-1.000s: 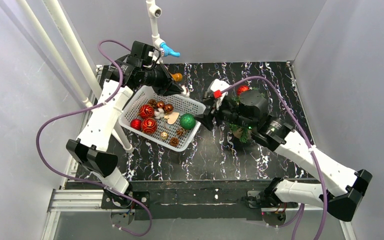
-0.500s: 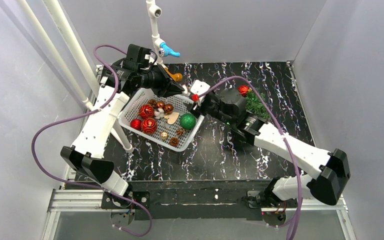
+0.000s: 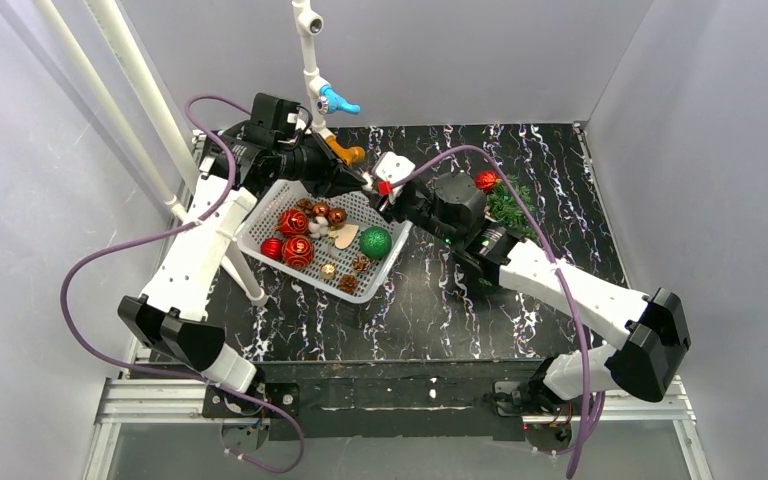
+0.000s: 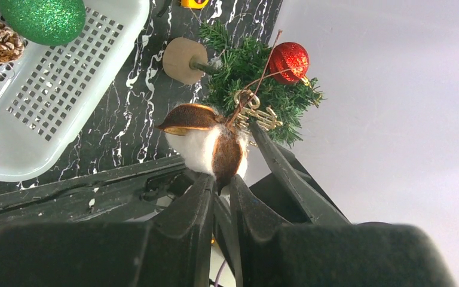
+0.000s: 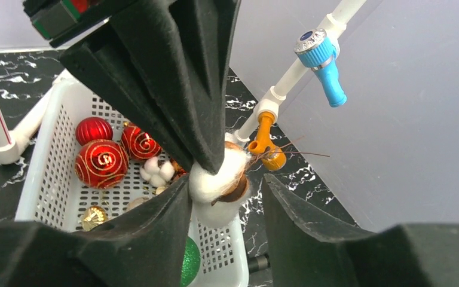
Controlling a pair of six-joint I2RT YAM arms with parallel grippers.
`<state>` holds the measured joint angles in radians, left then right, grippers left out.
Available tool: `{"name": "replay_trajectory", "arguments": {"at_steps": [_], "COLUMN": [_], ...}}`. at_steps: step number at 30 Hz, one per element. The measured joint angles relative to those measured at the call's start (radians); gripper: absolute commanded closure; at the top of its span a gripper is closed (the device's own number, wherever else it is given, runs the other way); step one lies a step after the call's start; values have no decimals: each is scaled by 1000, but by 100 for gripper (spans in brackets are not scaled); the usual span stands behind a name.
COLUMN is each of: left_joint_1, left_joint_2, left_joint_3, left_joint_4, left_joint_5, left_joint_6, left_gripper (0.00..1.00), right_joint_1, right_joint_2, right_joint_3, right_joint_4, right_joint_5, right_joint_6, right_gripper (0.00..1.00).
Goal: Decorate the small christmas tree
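Pipe stand (image 3: 310, 60) and basket (image 3: 378, 277) crowd the left gripper (image 4: 220, 182).

Top cam: high behind the arm bases, looks down on whole worktop (image 3: 520, 300). Wrist cams: close-up along left pincer (image 4: 221, 179) and right pincer (image 5: 227, 182), facing each other; both catch cotton puff (image 4: 198, 149), basket (image 4: 66, 149).

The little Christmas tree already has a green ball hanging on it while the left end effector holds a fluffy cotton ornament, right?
Not quite. The left wrist view shows that the small christmas tree carries a red ball; the green ball lies in the white basket. The left end effector does hold the cotton ornament.
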<state>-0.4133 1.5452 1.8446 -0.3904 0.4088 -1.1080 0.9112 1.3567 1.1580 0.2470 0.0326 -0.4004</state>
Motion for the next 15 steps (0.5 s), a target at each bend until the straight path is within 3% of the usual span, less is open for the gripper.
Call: {"name": "replay_trajectory", "arguments": {"at_steps": [5, 9, 11, 13, 15], "left_joint_1": [0, 3, 6, 10, 14], "left_joint_2": [-8, -19, -27, -29, -29], "left_joint_3": [-6, -10, -19, -24, -31], "left_joint_4": [5, 13, 19, 24, 39], "left_joint_5": [0, 1, 3, 8, 16], "left_joint_6": [-2, -4, -4, -5, -2], "left_gripper": [100, 100, 81, 50, 21], "right_joint_1": [0, 0, 0, 0, 0], "right_joint_2": [0, 0, 0, 0, 0], "right_joint_3": [0, 0, 0, 0, 0], "right_joint_4": [19, 26, 26, 26, 26], "right_joint_5": [6, 10, 11, 11, 19], "right_joint_6": [19, 36, 41, 48, 57], "right_gripper": [74, 84, 91, 99, 99]}}
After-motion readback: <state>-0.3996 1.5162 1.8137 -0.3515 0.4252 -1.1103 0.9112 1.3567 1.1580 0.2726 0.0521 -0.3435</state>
